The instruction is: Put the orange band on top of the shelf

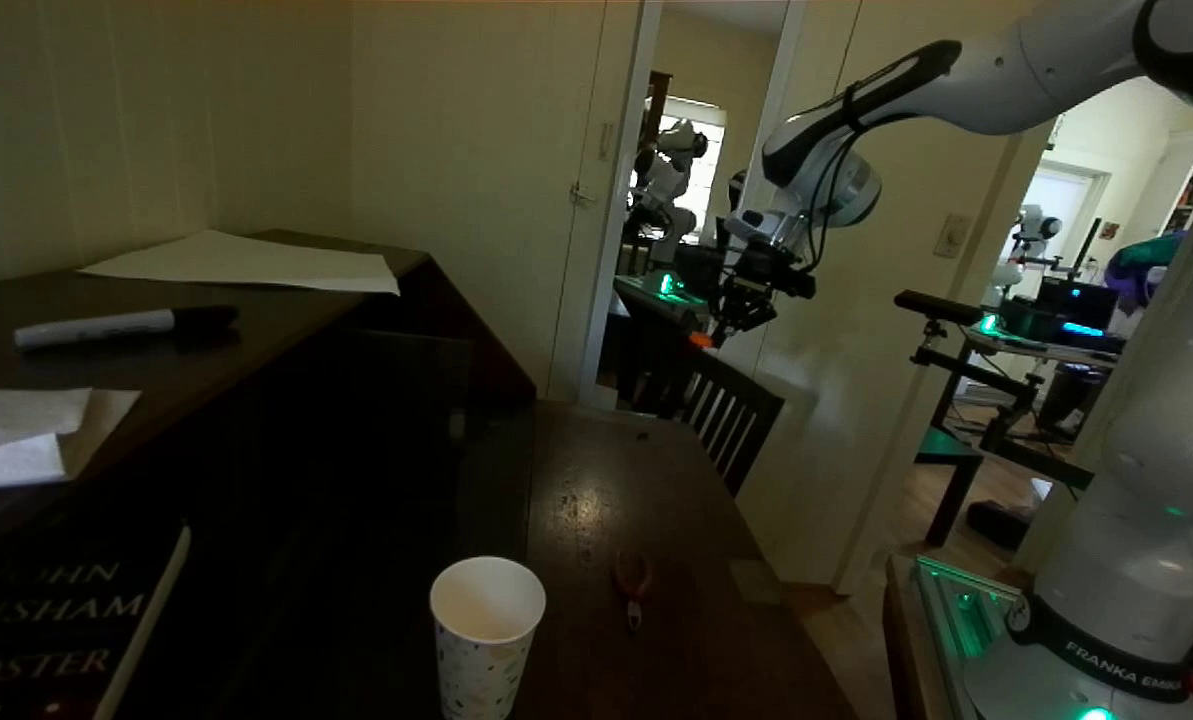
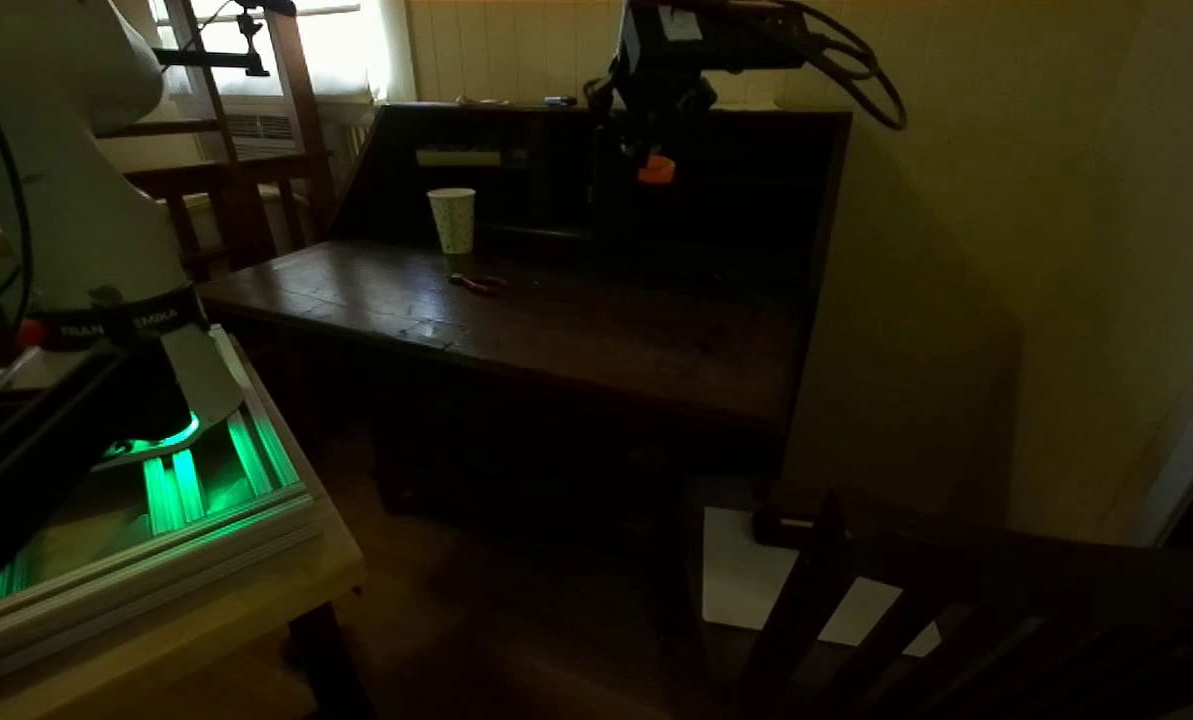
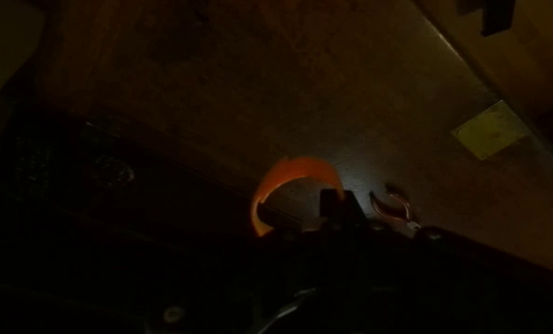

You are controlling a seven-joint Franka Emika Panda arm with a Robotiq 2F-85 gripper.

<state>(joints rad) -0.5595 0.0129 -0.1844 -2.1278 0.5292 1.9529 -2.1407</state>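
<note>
The orange band (image 1: 701, 340) is a thin ring-shaped strip, held in the air above the lower table. It also shows in an exterior view (image 2: 657, 170) and as an open curve in the wrist view (image 3: 299, 169). My gripper (image 1: 722, 332) points down and is shut on one side of the band; its dark fingertips also show in the wrist view (image 3: 343, 204). The rest of the gripper is lost in darkness there. The shelf (image 1: 286, 315) is the tall dark brown cabinet with a flat top; in an exterior view (image 2: 756, 150) it stands behind the table, beyond my gripper.
On the shelf's top lie a marker (image 1: 121, 325), a white sheet (image 1: 246, 262) and folded papers (image 1: 16, 430). The lower glossy table (image 1: 596, 470) bears a paper cup (image 1: 486, 640) and red-handled pliers (image 1: 633, 580). A book (image 1: 56, 630) stands at the near left. A chair (image 1: 731, 410) stands beyond the table.
</note>
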